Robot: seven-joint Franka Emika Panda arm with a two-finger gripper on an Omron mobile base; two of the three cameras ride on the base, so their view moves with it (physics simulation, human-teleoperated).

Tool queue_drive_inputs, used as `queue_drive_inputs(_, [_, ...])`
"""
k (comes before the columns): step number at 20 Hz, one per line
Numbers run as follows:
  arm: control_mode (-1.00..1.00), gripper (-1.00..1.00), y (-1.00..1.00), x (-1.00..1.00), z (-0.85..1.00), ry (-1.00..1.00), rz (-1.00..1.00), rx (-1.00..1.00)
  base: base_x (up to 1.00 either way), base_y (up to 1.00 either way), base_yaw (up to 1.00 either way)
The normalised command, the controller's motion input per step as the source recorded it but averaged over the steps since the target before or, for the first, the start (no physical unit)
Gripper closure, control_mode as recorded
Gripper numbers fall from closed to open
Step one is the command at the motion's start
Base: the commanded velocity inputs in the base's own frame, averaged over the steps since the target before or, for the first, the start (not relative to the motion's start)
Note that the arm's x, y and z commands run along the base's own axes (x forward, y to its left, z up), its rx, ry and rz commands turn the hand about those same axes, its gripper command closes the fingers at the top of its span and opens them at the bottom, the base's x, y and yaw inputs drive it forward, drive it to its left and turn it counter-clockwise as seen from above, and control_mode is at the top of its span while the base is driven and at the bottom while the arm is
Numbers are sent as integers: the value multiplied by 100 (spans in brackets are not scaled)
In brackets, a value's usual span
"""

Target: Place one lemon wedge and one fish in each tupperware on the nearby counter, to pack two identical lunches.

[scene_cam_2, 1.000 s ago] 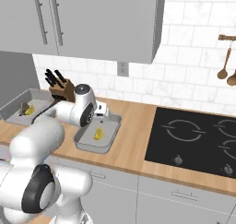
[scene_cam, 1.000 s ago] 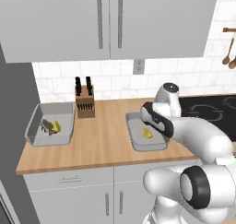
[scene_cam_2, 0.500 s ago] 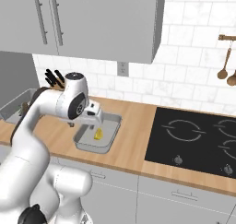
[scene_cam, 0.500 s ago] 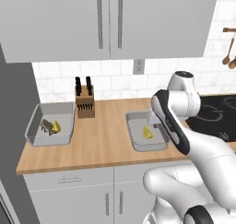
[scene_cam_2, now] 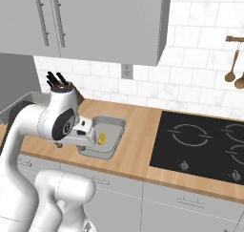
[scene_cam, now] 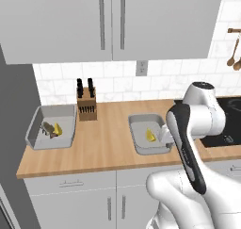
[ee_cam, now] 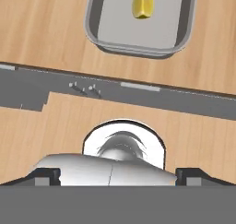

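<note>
**Jaws apart and empty, tray one fish short**

Jaws stand wide, the gripper (ee_cam: 118, 174) holding nothing, pulled back above the counter (scene_cam: 103, 145) edge. The near tray (scene_cam: 141, 143) holds only a wedge (scene_cam: 150, 135), well ahead of the tips. Likely slip: stopping now, with the only visible fish (scene_cam: 48, 128) in the far tray (scene_cam: 35, 134).

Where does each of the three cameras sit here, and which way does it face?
Left base view: behind the arm's left, facing the counter, both trays and knife block; the arm rises lower right.
Right base view: behind its right, facing the near tray and stovetop; arm lower left.
Hand view: on the hand, looking down at the tray with the lemon wedge.
All share that tray and wedge.
</note>
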Motion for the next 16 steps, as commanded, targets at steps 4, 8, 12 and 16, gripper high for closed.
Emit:
queue_drive_inputs(4, [-100,-100,9,-57,0,-8,0,0,0,0,0])
queue_drive_inputs(8, [-100,-100,0,-22,0,-3,0,0,0,0,0])
queue_drive_inputs(12, [-100,-100,0,0,0,-1,0,0,0,0,0])
queue_drive_inputs(16, [-100,-100,0,0,0,0,0,0,0,0,0])
